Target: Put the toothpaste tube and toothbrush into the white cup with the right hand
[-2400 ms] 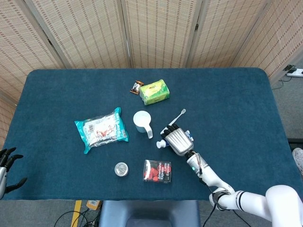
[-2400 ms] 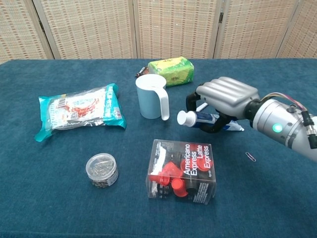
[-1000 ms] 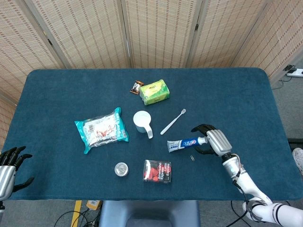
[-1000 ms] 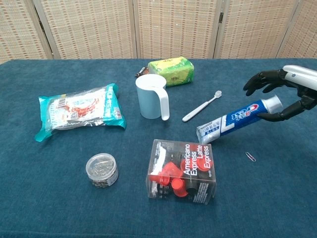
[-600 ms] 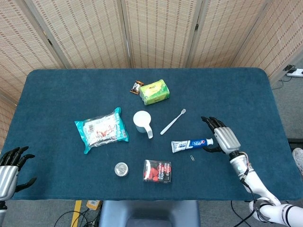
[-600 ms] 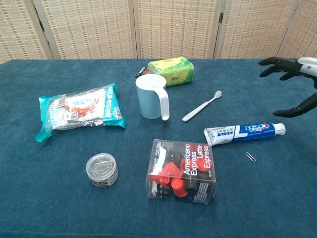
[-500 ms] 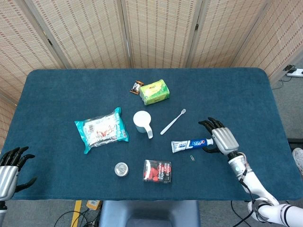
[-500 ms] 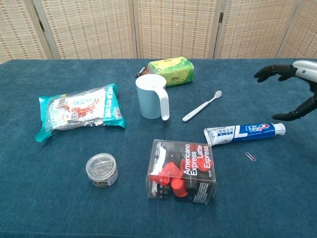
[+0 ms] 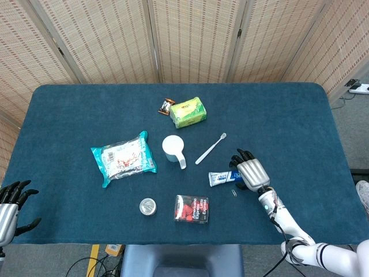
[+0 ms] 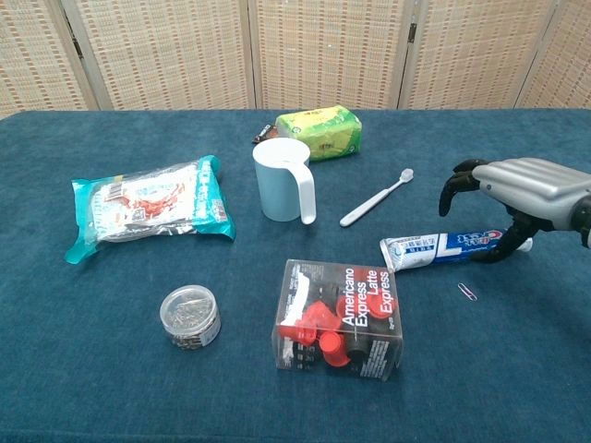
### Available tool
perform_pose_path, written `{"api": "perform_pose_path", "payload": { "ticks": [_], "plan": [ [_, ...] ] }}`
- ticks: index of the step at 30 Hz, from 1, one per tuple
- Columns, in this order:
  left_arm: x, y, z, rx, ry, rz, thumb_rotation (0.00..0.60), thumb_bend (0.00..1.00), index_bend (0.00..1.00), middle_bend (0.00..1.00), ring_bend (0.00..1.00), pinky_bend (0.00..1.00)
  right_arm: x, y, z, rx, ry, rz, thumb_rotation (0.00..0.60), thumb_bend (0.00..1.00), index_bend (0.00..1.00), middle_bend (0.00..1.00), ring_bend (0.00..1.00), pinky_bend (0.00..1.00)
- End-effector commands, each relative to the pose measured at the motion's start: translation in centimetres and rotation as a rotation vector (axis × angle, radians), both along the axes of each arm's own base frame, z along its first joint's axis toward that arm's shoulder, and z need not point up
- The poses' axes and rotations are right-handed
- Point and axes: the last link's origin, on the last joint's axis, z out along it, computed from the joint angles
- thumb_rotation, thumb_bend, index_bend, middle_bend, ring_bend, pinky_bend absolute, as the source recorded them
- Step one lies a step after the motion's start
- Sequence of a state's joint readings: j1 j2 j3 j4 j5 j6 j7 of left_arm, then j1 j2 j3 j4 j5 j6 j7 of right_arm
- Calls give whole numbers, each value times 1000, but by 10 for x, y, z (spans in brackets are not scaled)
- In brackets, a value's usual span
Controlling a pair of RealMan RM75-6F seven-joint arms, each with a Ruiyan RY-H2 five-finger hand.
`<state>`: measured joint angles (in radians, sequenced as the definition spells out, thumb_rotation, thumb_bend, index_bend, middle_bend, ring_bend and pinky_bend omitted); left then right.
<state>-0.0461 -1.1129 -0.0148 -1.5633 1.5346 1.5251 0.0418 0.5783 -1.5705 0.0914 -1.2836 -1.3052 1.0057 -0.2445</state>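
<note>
The white cup (image 9: pixel 172 147) (image 10: pixel 282 180) stands upright mid-table, its handle toward the front. The white toothbrush (image 9: pixel 210 149) (image 10: pixel 376 198) lies just right of it, on a slant. The toothpaste tube (image 9: pixel 222 178) (image 10: pixel 429 247) lies flat further front, crimped end pointing left. My right hand (image 9: pixel 249 173) (image 10: pixel 517 198) arches over the tube's cap end, fingers curved above it and thumb in front; no firm grip shows. My left hand (image 9: pixel 8 202) hangs off the table's front left corner with fingers apart, holding nothing.
A clear box of red items (image 9: pixel 192 208) (image 10: pixel 342 318) sits just front-left of the tube. A paper clip (image 10: pixel 466 292) lies by the hand. A snack bag (image 9: pixel 123 158), a small tin (image 9: pixel 148 206), a green packet (image 9: pixel 188 112) and a candy (image 9: pixel 166 106) surround the cup.
The right hand carried the tube away from the cup, let it drop flat on the table and drew off. It has now moved back left over the tube's cap end.
</note>
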Motion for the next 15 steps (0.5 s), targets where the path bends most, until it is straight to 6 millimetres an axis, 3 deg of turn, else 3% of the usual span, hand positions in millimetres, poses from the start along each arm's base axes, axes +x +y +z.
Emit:
{"api": "perform_pose_path", "payload": {
  "ticks": [1,8,15],
  "plan": [
    [-1,0,0,0,-2,0,600,203,327,165,128,163,4,-4,-10,3,10,2,600,115,381,246,53,146],
    [-4,-1,1,3,-5,6,600,204,327,165,128,163,9,-8,-26,31,39,8,600,124,414,258,57,146],
    [-7,-2,1,6,-7,11,600,204,327,165,128,163,10,-12,-31,28,43,4,600,201,484,277,74,146]
  ]
}}
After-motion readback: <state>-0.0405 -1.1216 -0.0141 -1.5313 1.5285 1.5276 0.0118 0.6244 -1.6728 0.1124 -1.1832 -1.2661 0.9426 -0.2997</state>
